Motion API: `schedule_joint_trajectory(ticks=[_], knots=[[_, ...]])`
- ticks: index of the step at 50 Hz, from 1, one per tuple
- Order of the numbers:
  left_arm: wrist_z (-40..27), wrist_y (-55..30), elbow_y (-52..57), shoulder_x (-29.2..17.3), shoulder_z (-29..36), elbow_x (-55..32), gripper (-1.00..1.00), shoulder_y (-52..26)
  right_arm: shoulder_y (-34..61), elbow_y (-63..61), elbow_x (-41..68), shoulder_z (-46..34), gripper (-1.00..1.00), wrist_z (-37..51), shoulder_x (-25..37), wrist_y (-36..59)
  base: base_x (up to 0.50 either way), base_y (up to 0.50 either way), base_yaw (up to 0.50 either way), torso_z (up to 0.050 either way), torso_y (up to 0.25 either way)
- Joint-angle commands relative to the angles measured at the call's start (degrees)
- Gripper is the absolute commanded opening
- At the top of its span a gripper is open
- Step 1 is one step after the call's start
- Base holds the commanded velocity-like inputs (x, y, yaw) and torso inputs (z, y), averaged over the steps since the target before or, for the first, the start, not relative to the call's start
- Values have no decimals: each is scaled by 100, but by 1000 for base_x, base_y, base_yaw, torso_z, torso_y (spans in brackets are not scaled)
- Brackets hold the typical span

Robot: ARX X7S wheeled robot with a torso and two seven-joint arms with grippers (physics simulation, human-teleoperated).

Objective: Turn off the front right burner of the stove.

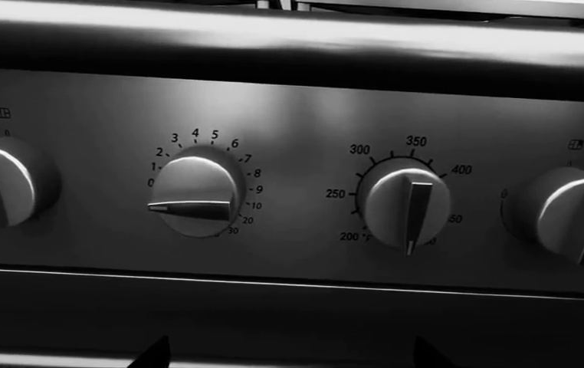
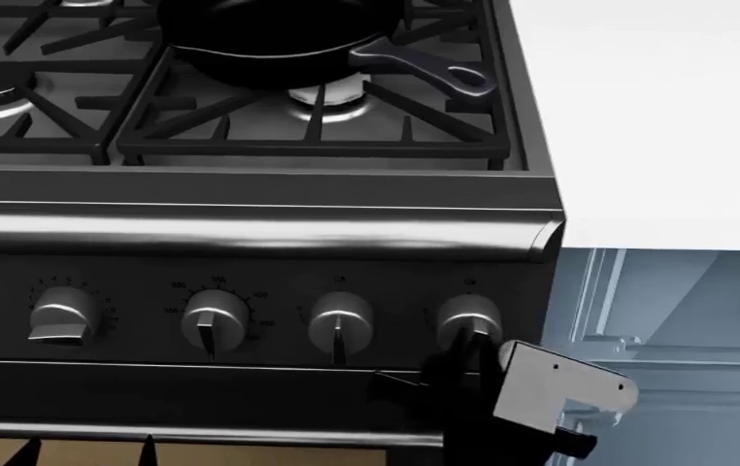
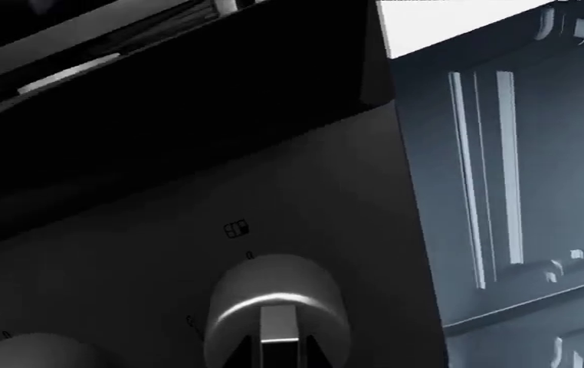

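Presently we catalogue the following.

Item one: the stove (image 2: pixel 253 238), a large dark-steel gas range with black cast-iron grates, a rounded shiny front edge and a row of round silver knobs along its control panel.

Item two: the front right burner (image 2: pixel 328 97), a small round dark head on a shiny silver ring, at the near right corner of the cooktop in the head view. A black skillet with a looped handle (image 2: pixel 285 39) sits over its rear part. We see a pale flame.

Item three: the rightmost silver knob (image 2: pixel 470 318), below and to the right of that burner; we judge it the control in question. In the right wrist view it fills the lower centre (image 3: pixel 277 310), its raised grip bar running toward the camera.

Item four: the right gripper (image 2: pixel 461 364), dark fingers ahead of a silver wrist block, just below and in front of that knob, apparently touching its lower edge. We cannot tell whether the fingers are apart or together.

Item five: the left gripper; only two dark tips show at the frame edge of its own camera, state undetermined.

Handling note: we would straddle the grip bar squarely, close firmly, then rotate about the knob's own axis toward the zero mark, avoiding any sideways drag onto the neighbouring silver knob (image 2: pixel 340 320).
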Motion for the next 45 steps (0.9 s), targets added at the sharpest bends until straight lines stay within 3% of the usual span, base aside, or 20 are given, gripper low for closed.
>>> schedule_joint_trajectory(ticks=[1, 45], knots=[[-22, 10, -15, -20, 22, -21, 100, -14, 20, 136, 561, 220, -100, -201, -57, -71, 0, 0, 3, 0, 0], [-106, 27, -59, -80, 131, -62, 100, -57, 12, 443, 3245, 1044, -100, -975, -154, 233, 1, 0, 1, 0, 0]])
